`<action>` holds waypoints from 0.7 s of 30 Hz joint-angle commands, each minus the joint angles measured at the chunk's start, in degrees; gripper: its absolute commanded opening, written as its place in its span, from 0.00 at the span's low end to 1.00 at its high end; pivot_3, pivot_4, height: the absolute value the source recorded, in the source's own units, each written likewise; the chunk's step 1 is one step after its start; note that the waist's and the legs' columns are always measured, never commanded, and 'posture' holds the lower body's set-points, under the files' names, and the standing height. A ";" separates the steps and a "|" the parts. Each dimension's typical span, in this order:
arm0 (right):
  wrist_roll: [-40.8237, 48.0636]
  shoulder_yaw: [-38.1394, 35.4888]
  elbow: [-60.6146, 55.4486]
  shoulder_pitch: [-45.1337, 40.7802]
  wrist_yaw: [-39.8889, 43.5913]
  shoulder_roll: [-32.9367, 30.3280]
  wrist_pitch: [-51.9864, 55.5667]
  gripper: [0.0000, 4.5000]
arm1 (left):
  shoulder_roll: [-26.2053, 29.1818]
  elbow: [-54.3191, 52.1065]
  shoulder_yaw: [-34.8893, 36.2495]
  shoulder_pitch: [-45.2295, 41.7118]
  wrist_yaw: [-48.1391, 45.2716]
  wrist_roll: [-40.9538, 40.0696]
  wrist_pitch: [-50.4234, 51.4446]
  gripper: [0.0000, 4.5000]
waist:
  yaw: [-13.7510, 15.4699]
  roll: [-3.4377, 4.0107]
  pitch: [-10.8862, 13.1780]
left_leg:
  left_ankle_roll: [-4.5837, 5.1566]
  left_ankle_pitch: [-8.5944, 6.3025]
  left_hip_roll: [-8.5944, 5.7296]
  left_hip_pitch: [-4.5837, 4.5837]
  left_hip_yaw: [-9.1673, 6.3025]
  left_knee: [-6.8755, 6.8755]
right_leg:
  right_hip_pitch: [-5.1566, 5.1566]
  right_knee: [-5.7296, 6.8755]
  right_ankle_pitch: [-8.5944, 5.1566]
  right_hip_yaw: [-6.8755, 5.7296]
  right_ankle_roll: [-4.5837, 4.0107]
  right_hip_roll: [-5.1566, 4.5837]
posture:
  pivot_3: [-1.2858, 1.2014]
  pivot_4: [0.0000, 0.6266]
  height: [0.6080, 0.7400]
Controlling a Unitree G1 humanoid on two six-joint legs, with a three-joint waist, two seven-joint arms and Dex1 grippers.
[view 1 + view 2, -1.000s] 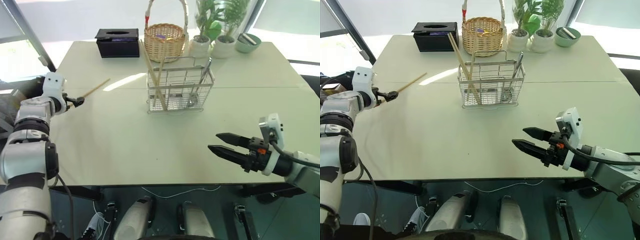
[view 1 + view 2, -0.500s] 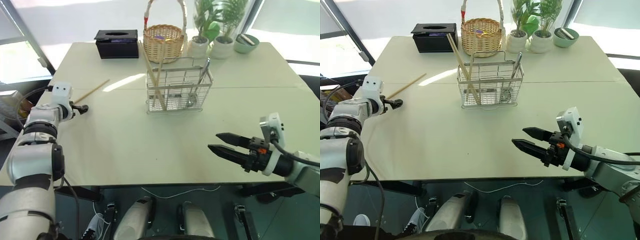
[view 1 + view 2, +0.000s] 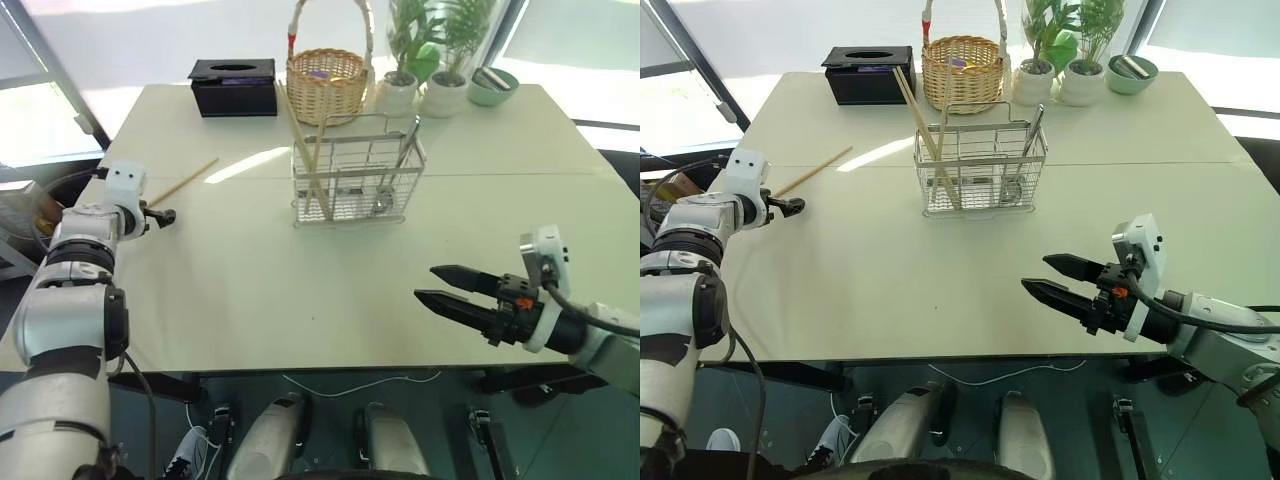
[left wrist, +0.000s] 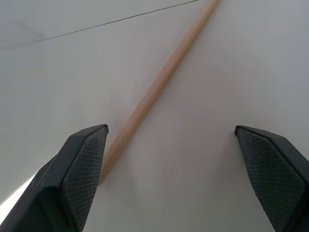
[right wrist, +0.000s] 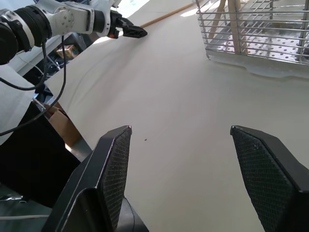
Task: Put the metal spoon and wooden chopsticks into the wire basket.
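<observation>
The wire basket [image 3: 358, 170] stands mid-table with two wooden chopsticks [image 3: 308, 160] leaning in its left side and the metal spoon [image 3: 402, 155] leaning in its right side. Another chopstick [image 3: 186, 180] lies flat on the table at the left. My left gripper [image 3: 165, 214] is open low over this chopstick's near end; in the left wrist view the stick [image 4: 159, 82] runs close beside one finger [image 4: 82, 164]. My right gripper [image 3: 432, 283] hovers open and empty over the table's front right.
Along the back edge stand a black tissue box [image 3: 235, 85], a round wicker basket [image 3: 328, 80] with a tall handle, two potted plants [image 3: 405, 90] and a green bowl [image 3: 494, 85]. The cream table [image 3: 260, 290] is bare between the grippers.
My left gripper has dipped slightly toward the table at the loose chopstick's near end. The right arm, the basket and its contents have stayed put.
</observation>
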 commanded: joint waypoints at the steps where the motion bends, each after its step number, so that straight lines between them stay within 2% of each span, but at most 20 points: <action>1: -0.01 -0.63 -1.14 -0.26 0.64 -0.24 -1.25 0.75 | 0.76 0.69 -0.06 -0.37 1.84 1.17 -0.67 0.99 | 0.04 0.00 0.00 | 0.00 0.00 0.00 0.00 0.00 0.00 | 0.00 0.00 0.00 0.00 0.00 0.00 | 0.52 0.24 0.89; 13: 0.14 -1.85 -0.60 -0.25 -0.62 0.41 -1.60 0.75 | -2.61 0.58 -1.53 0.40 -2.94 1.92 3.77 0.99 | 0.29 0.06 -0.12 | 0.00 0.00 0.00 0.04 0.03 0.01 | 0.06 0.00 0.00 0.00 0.00 -0.03 | 0.52 0.24 0.89; 21: -0.01 -1.53 -0.24 -0.18 -0.88 0.56 -1.94 0.75 | -1.49 0.83 4.07 -0.45 -0.53 -2.22 7.51 0.99 | 0.22 0.07 -0.13 | 0.00 0.00 -0.01 0.04 0.04 0.02 | 0.05 0.01 0.00 -0.01 0.00 -0.05 | 0.52 0.24 0.89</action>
